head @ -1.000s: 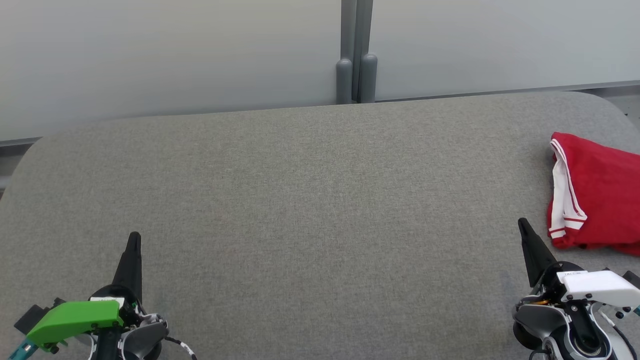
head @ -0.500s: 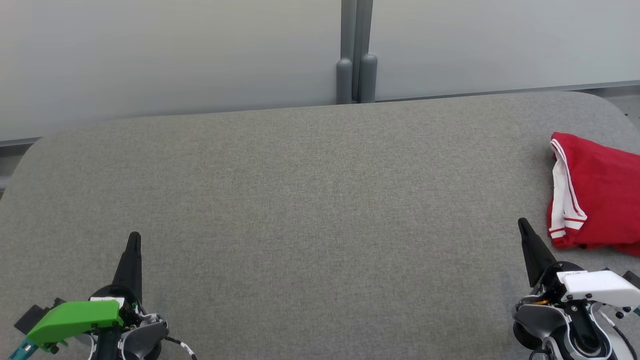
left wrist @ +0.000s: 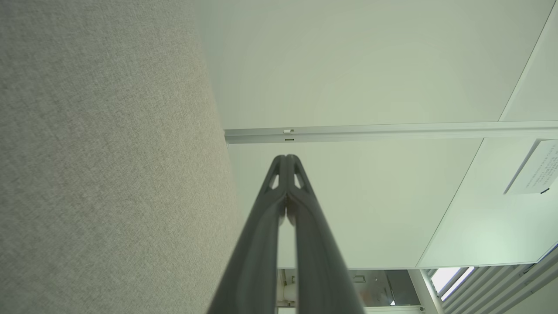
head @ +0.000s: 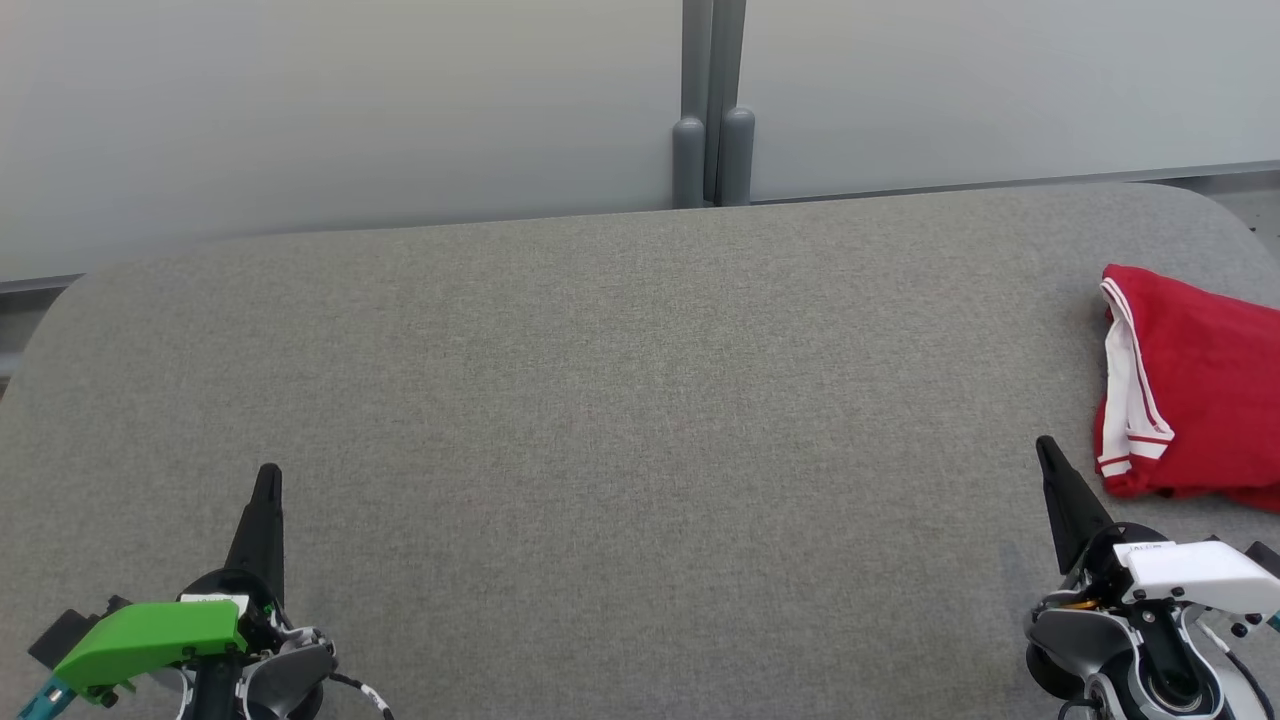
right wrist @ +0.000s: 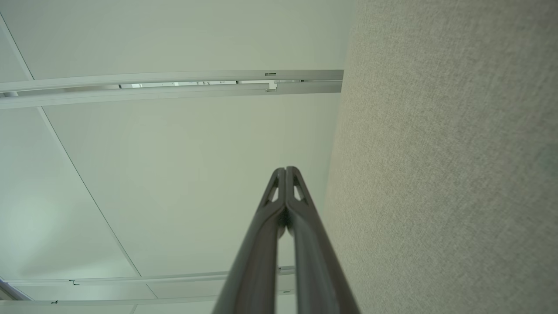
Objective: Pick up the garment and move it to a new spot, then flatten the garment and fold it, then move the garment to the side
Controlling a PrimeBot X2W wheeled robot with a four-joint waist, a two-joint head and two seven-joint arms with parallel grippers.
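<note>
A red garment (head: 1200, 385) with white striped trim lies folded at the far right of the grey table (head: 620, 420), partly cut off by the head view's edge. My right gripper (head: 1046, 452) rests low at the right, just left of and below the garment, fingers pressed together and empty. At the lower left, far from the garment, my left gripper (head: 268, 476) is shut on nothing. Both wrist views show the fingertips closed, the left gripper (left wrist: 286, 158) and the right gripper (right wrist: 285, 169), each beside the grey fabric surface.
Behind the table runs a pale partition wall with a grey post (head: 712, 120) at its middle. The table's rounded corners sit at far left and far right. A wide stretch of bare grey surface lies between the two grippers.
</note>
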